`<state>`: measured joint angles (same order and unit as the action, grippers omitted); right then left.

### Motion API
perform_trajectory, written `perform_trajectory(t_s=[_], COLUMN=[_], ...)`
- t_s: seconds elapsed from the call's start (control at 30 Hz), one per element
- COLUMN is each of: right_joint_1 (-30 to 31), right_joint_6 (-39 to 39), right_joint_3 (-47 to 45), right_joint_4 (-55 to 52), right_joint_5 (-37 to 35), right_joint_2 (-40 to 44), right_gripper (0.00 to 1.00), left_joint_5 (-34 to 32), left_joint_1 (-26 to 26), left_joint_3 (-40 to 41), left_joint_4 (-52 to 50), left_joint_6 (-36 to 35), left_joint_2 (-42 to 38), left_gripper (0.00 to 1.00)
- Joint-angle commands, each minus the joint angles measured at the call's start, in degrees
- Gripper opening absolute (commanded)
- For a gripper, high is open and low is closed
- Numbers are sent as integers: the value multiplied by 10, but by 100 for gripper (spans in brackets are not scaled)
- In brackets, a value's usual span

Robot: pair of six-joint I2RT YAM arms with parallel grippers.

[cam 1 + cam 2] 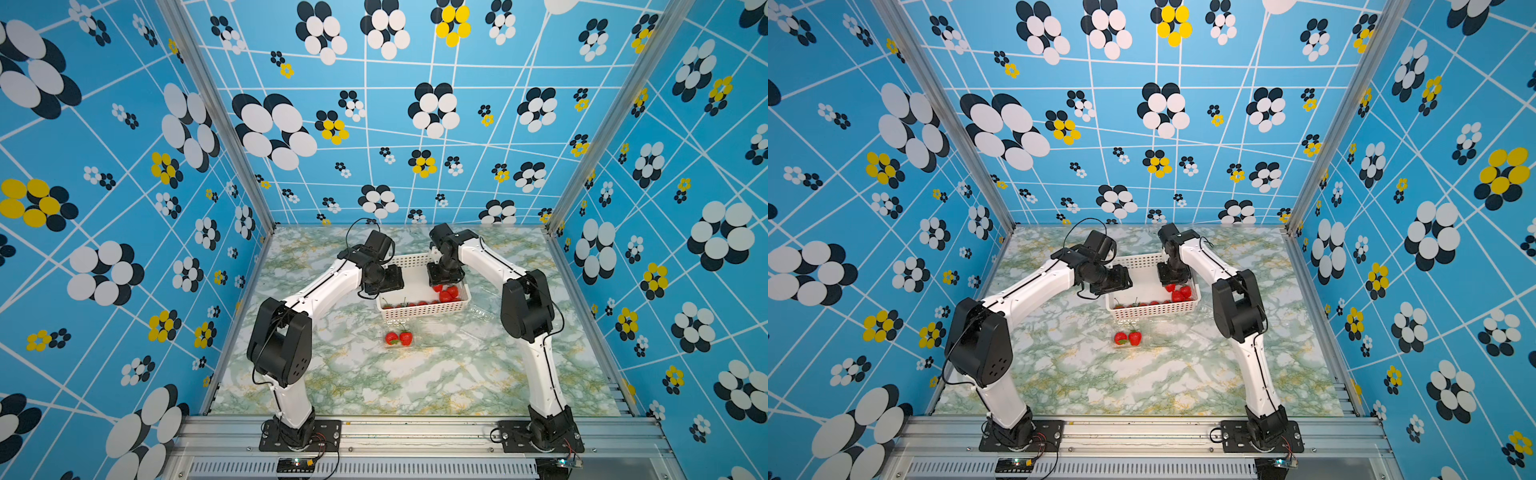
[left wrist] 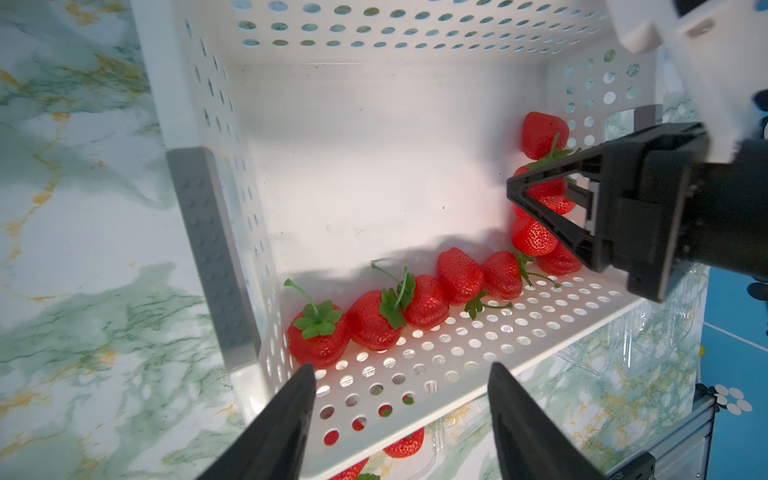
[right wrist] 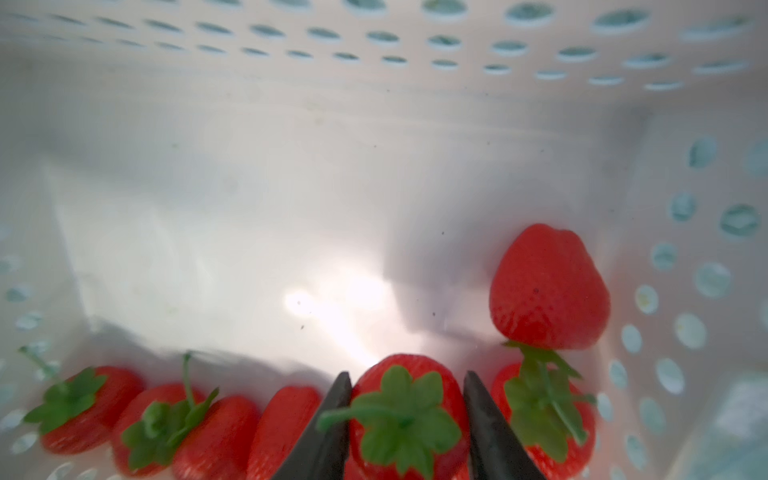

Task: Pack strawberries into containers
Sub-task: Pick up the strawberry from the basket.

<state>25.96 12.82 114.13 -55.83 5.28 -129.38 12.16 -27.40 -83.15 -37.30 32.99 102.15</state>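
Nine strawberries lie in the white basket at the centre of both top views: five in a row along its lower wall and four bunched in its lower-right corner. Two more strawberries sit in one clear container just below the basket, and the other clear plastic right of the basket is too faint to count. The right gripper is closed narrowly on the gripped strawberry in that crowded corner, while the left gripper hangs wide and empty over the basket's left end, and open table fills the lower frame.
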Motion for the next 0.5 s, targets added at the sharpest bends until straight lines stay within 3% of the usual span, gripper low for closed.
perform_trajectory(t_s=[0.0, 0.47], right_joint_1=[7, 148], right_joint_6=[9, 55], right_joint_3=[-19, -189], right_joint_4=[7, 56], right_joint_5=[25, 32], right_joint_2=[79, 221], right_gripper=[28, 29], left_joint_5=[-5, -31], left_joint_1=[8, 29], left_joint_3=[17, 138], left_joint_4=[-10, -8], left_joint_6=[-13, -11], left_joint_2=[-31, -146], left_gripper=[67, 67])
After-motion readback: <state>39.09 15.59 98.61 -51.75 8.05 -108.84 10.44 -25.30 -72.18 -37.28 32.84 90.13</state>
